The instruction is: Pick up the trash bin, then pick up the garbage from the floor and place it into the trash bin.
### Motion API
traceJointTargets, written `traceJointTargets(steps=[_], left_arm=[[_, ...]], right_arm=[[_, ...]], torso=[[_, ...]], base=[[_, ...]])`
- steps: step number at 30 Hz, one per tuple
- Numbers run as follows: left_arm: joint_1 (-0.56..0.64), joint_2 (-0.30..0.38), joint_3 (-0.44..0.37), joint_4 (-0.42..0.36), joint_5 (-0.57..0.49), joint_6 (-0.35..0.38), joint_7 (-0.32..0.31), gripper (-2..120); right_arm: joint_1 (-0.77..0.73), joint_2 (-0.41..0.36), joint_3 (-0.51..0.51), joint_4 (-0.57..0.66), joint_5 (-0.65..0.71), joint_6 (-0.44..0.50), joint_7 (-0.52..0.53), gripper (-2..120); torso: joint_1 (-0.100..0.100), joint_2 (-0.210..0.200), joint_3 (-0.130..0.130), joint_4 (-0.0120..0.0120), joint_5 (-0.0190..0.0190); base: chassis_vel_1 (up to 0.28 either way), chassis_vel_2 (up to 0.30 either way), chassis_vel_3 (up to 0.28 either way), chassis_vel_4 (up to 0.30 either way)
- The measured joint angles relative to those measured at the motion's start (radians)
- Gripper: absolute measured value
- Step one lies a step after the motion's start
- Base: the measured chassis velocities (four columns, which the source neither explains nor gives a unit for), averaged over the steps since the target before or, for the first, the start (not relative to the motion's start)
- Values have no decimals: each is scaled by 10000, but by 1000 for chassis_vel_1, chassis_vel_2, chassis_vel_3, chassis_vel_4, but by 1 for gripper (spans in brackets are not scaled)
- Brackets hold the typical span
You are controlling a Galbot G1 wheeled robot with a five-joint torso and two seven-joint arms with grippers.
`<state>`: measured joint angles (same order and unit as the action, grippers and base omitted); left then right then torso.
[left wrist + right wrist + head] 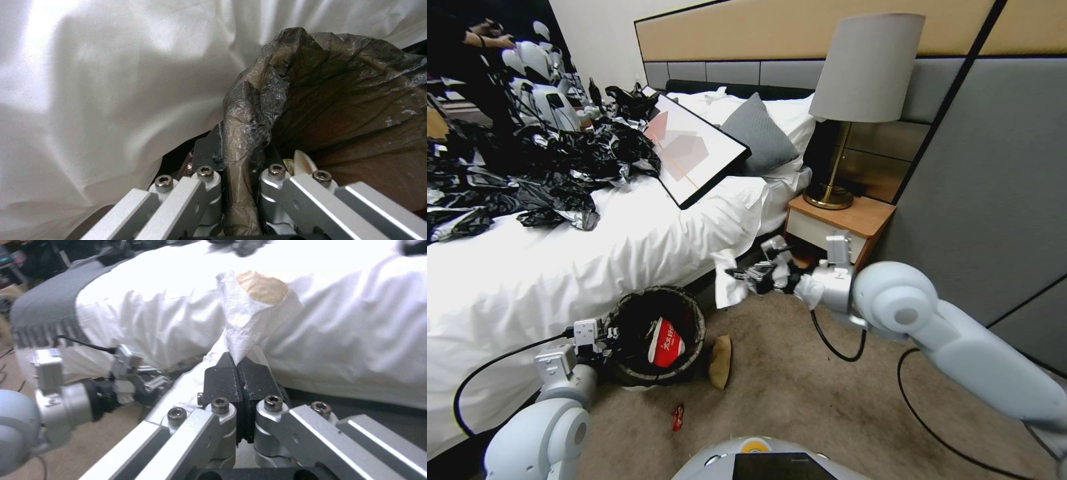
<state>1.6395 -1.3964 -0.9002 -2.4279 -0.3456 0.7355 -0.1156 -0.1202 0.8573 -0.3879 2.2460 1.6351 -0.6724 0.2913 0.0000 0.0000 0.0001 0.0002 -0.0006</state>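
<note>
The left gripper [240, 160] was clamped on the bag-covered rim of the small round white plastic trash bin [657, 333] lined with a dark brown-black bag, beside the white bed sheet [89, 100]. A red-and-white wrapper [665, 343] lay inside it. The right gripper [238, 373] was closed on a crumpled white tissue [245, 313], held off the beige carpet [800, 400], well apart from the bin. A brown cardboard piece [720, 361] lay just beside the bin, and a small red wrapper [678, 417] lay near it on the carpet.

Left gripper [608, 333] low, fingers [209, 151] clamped on the bin [627, 370] rim. Right gripper [740, 273] raised, arm outstretched, pads [227, 373] pinched on a tissue [240, 313].
</note>
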Motion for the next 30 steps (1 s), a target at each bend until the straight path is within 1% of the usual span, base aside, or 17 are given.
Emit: traceJointTargets(steps=[1, 2, 4, 5, 7, 8, 10, 12, 14, 17, 18, 20, 22, 24, 30], left_arm=[[0, 0, 0, 0, 0, 0, 0, 4], [-8, -14, -4, 30, 27, 0, 8, 4], [-15, -71, -4, 78, 57, 0, 23, 4], [-15, -71, -4, 78, 57, 0, 23, 4], [-75, -82, -28, 128, 62, 0, 41, 4], [-112, -33, -48, 158, 61, 0, 42, 4], [-123, -2, -59, 167, 59, 0, 43, 4], [-121, 74, -89, 171, 51, -1, 51, 4], [-113, 79, -92, 171, 48, 0, 54, 4], [-129, 71, -97, 171, 42, 0, 57, 4], [-129, 71, -97, 171, 42, 0, 57, 4], [-133, 58, -106, 170, 40, 0, 56, 4], [-126, 57, -110, 170, 36, -1, 57, 4], [-87, 52, -154, 169, 22, 0, 58, 4], [-66, 58, -247, 154, -31, 0, 77, 4]], right_arm=[[0, 0, 0, 0, 0, 0, 0, 0], [283, 282, -320, -134, 56, 0, 75, 0], [664, 732, -815, -342, 216, 0, 329, 0], [664, 732, -815, -342, 216, 0, 329, 0], [918, 1169, -1295, -627, 277, -5, 512, 0], [988, 1354, -1518, -818, 240, -6, 563, 0], [1010, 1452, -1620, -928, 183, -8, 583, 0], [1014, 1805, -2041, -1352, -143, -5, 662, 0], [988, 1887, -2130, -1436, -190, -1, 692, 0], [786, 2377, -2551, -1873, -527, 11, 784, 0], [786, 2377, -2551, -1873, -527, 11, 784, 0], [604, 2782, -2781, -2212, -775, 17, 820, 0], [561, 2878, -2820, -2291, -814, 18, 834, 0], [419, 3147, -2960, -2547, -963, 18, 851, 0], [301, 3390, -3137, -2939, -1212, 23, 835, 0]], torso=[[0, 0, 0, 0, 0], [0, 0, 0, -1, 6], [0, 0, 0, -2, 0], [0, 0, 0, -2, 0], [0, 0, 0, -1, 4], [0, 0, 0, -1, 2], [0, 0, 0, -1, 2], [0, -1, 0, -3, 4], [0, -1, 0, -3, 3], [0, 0, -1, -2, 3], [0, 0, -1, -2, 3], [0, -1, 0, -2, 4], [0, 0, 0, -3, 3], [0, -1, 0, -1, 3], [0, -1, 0, -2, 3]], base=[[0, 0, 0, 0], [0, 0, 0, 0], [0, 0, 0, 0], [0, 0, 0, 0], [0, 0, 0, 0], [0, 0, 0, 0], [0, 0, 0, 0], [0, 0, 0, 0], [0, 0, 0, 0], [0, 0, 0, 0], [0, 0, 0, 0], [0, 0, 0, 0], [0, 0, 0, 0], [0, 0, 0, 0], [0, 0, 0, 0]])
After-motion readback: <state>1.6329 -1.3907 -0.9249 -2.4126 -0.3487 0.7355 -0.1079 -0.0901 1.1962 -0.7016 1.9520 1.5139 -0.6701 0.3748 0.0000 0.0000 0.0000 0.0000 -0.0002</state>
